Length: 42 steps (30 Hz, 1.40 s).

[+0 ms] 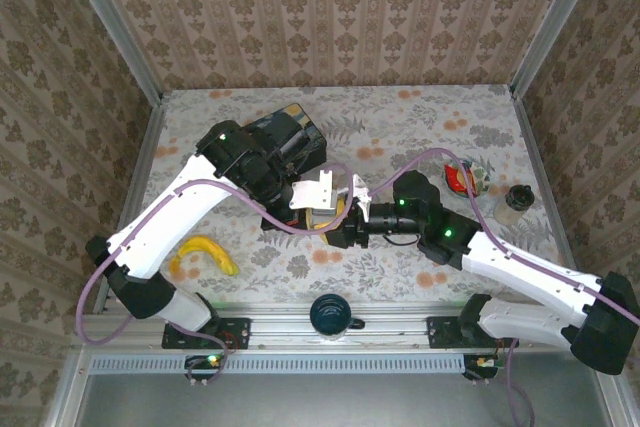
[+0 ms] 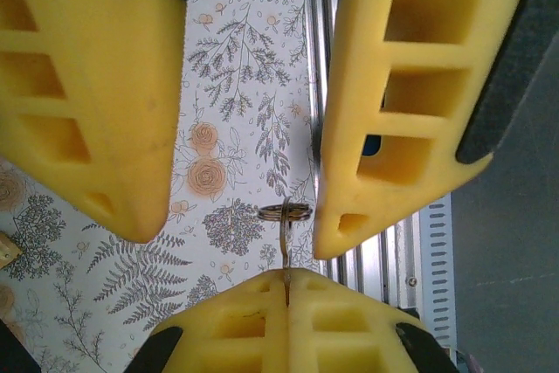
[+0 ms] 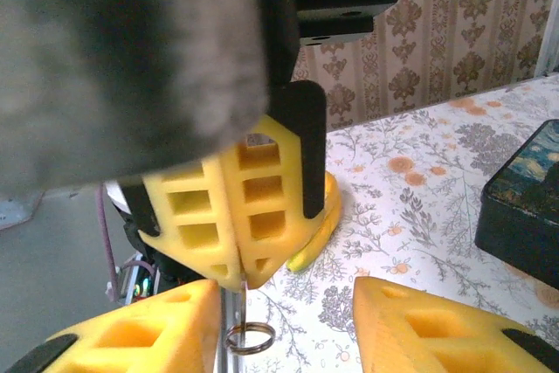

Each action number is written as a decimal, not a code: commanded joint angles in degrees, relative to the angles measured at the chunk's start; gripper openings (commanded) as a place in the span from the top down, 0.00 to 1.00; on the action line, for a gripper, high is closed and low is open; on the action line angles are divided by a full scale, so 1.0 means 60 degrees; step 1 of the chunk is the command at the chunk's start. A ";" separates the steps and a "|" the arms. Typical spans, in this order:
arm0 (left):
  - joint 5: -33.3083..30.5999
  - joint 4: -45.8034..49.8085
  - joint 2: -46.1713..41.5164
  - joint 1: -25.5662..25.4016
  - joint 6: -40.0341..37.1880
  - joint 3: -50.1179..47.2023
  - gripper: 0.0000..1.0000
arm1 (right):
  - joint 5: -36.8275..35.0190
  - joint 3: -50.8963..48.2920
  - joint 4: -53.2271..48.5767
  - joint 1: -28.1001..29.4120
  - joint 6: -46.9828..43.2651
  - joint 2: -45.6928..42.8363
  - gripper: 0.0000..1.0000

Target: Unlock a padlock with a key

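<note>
Left gripper (image 2: 286, 279) fingers pinch the thin key (image 2: 286, 249), likely light and slippery; right gripper (image 3: 286, 303) fingers spread around its ring (image 3: 251, 336); best gripped on its flats.

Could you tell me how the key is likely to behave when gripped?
The key looks thin and flat, so it is probably light, stiff and apt to pivot in a grip. Its ring seems loosely attached and may swing.

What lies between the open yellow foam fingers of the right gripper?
The thin silvery metal key, pinched by the shut left gripper, reaches in there; the left wrist view shows it.
</note>
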State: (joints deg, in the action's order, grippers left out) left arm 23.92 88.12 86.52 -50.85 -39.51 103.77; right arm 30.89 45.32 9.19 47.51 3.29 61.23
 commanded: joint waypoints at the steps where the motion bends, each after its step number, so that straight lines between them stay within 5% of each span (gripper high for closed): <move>1: 0.0371 -0.0023 -0.0241 0.0009 -0.0234 0.0041 1.00 | -0.0139 0.0210 -0.0155 -0.0043 0.0125 0.0246 0.50; 25: 0.0422 -0.0239 -0.0147 0.0162 -0.0055 0.0048 1.00 | 0.1400 0.0444 -0.0122 -0.0042 0.0458 0.0382 0.42; 29: 0.0546 -0.0287 -0.0157 0.0215 -0.0051 0.0057 1.00 | 0.1476 0.0606 -0.0186 -0.0054 0.0785 0.0478 0.26; 36: 0.0655 -0.0303 -0.0196 0.0257 -0.0007 0.0095 1.00 | 0.1281 0.1445 -0.1282 -0.0205 0.1518 0.0907 0.43; 42: 0.0611 -0.0349 -0.0277 0.0300 0.0007 0.0004 1.00 | 0.1239 0.1244 -0.1316 -0.0202 0.1350 0.0761 0.49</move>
State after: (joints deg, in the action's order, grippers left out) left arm 25.69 87.37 85.89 -48.97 -39.42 103.77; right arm 37.39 52.31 3.53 46.15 10.94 65.84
